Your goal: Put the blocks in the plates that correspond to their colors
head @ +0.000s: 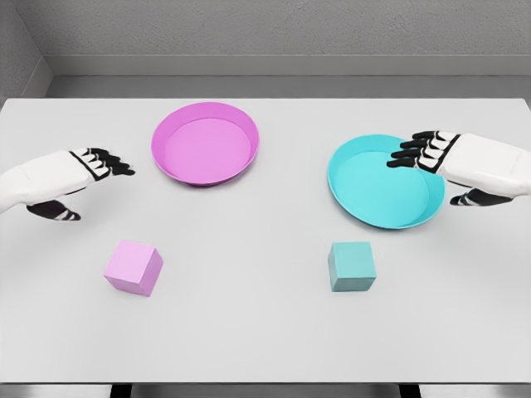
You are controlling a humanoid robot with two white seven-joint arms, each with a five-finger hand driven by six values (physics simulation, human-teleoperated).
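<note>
Sorting not yet begun: pink block [133, 268] sits on the white table [249, 332] near the front left, teal block [352, 266] front right, each well short of its matching plate — pink plate [205, 143] behind left, teal plate [382, 182] behind right, both empty. Left hand [79, 178] hovers left of the pink plate and right hand [444, 166] over the teal plate's right rim, both with fingers spread, holding nothing. Next move likely needs a hand brought down toward its near block to grasp it; no writing, brands or labels visible anywhere.
</note>
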